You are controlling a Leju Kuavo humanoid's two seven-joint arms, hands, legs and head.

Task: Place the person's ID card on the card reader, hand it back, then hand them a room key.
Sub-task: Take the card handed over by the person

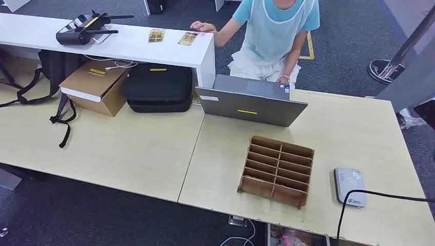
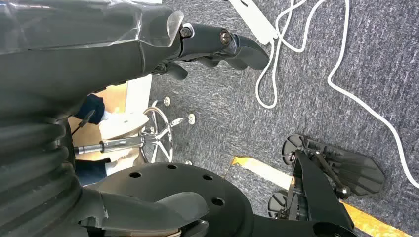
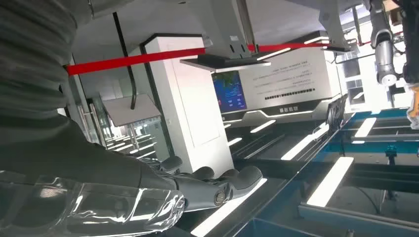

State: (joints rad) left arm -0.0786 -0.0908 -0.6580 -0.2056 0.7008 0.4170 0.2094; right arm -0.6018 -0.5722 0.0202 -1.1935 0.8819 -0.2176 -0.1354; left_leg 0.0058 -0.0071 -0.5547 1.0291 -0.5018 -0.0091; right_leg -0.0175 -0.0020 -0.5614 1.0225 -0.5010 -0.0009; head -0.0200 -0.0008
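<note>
reception exchange before the first handover

the person (image 1: pixel 274 36) stands across the pale wooden surface (image 1: pixel 128 148), behind the half-open grey laptop (image 1: pixel 251 105). one of the person's hands (image 1: pixel 284 82) rests at the laptop's far edge and appears to hold nothing. the other hand (image 1: pixel 202 26) reaches toward two small printed cards (image 1: pixel 172 37) lying on the raised white counter (image 1: pixel 128 43).

the card reader (image 1: pixel 350 186), a flat grey pad with a dark cable, lies on the robot's right side of the surface, just beside the brown slotted tray (image 1: pixel 277 170); this placement probably keeps both within reach of the right arm. the tray's compartments look like storage for room keys, though no key can be made out in them.

the left robot hand (image 2: pixel 212 47) hangs low, its wrist camera facing carpet and white cables; its dark fingers curl loosely inward and hold nothing. the right robot hand (image 3: pixel 217 185) is raised so its camera looks at the ceiling lights; its fingers extend side by side, slightly bent, with nothing in them.

judged from this layout, the task has not begun: no card lies on the reader.
</note>
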